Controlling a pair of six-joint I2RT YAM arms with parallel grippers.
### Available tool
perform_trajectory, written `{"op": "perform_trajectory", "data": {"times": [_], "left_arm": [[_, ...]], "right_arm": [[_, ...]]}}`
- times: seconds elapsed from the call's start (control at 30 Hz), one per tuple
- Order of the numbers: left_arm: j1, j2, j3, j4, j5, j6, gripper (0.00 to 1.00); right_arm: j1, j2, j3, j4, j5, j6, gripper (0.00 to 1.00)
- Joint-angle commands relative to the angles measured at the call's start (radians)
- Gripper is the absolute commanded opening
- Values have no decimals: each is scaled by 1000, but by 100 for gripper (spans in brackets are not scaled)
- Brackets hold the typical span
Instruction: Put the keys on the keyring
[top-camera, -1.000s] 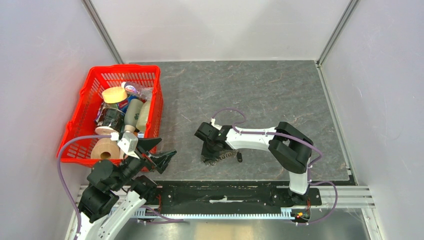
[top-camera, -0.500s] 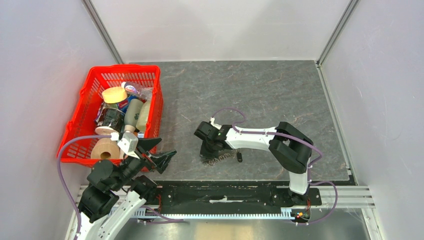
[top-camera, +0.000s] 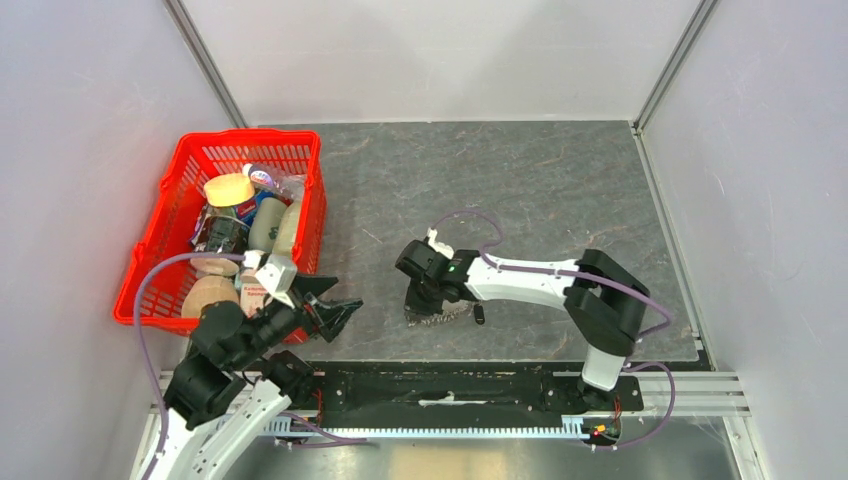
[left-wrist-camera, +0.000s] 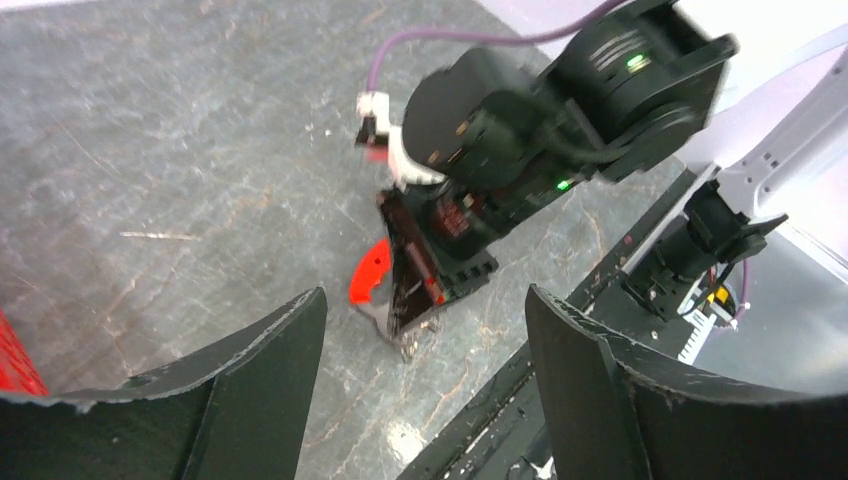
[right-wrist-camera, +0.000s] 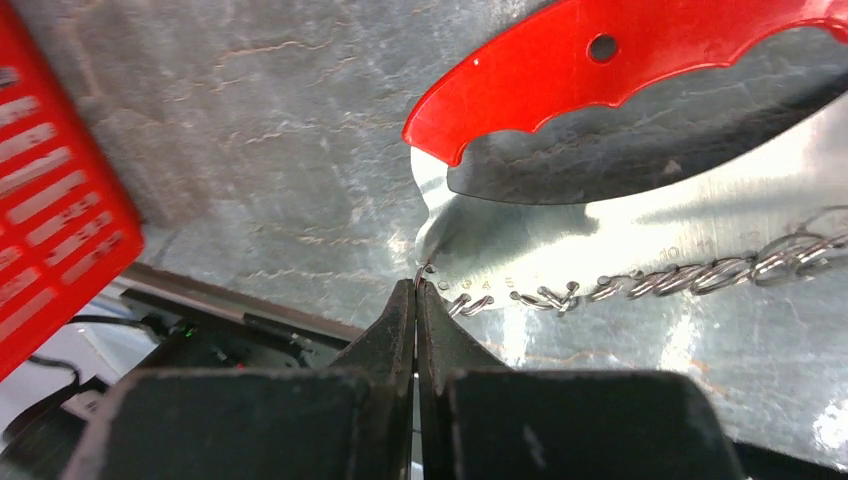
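Note:
The keyring (top-camera: 440, 316) lies on the grey table in front of the arms. In the right wrist view it is a shiny metal plate (right-wrist-camera: 600, 235) with a red curved strip (right-wrist-camera: 640, 50) and a row of small rings (right-wrist-camera: 640, 285). My right gripper (right-wrist-camera: 416, 287) is shut on the endmost small ring, at the plate's corner. The keys (top-camera: 479, 314) show only as a small black fob just right of the keyring, in the top view. My left gripper (top-camera: 338, 308) hovers open to the left, aimed at the keyring (left-wrist-camera: 372, 275), with nothing between its fingers.
A red basket (top-camera: 312, 190) filled with bottles and jars stands at the left, close behind the left gripper. The black mounting rail (top-camera: 450, 385) runs along the near table edge. White walls enclose the table on three sides.
The right gripper has shut on a small ring of the keyring, and its arm has shifted a little to the right. The left arm has shifted a little right and toward the keyring.

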Motion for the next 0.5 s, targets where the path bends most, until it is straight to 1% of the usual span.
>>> {"op": "perform_trajectory", "data": {"times": [0.0,0.07,0.17,0.3,0.47], "left_arm": [[-6,108,40,25,47,8,77],[-6,157,49,29,26,-12,76],[-5,213,25,87,-3,-52,76],[-3,282,26,101,-121,-81,76],[-3,324,-50,256,-171,-217,76]], "right_arm": [[7,-144,-12,-1,100,22,0],[5,-181,1,-22,129,24,0],[-3,-198,44,-68,166,25,0],[-52,-191,87,-86,122,38,0],[-96,-186,190,-155,132,-11,0]]}}
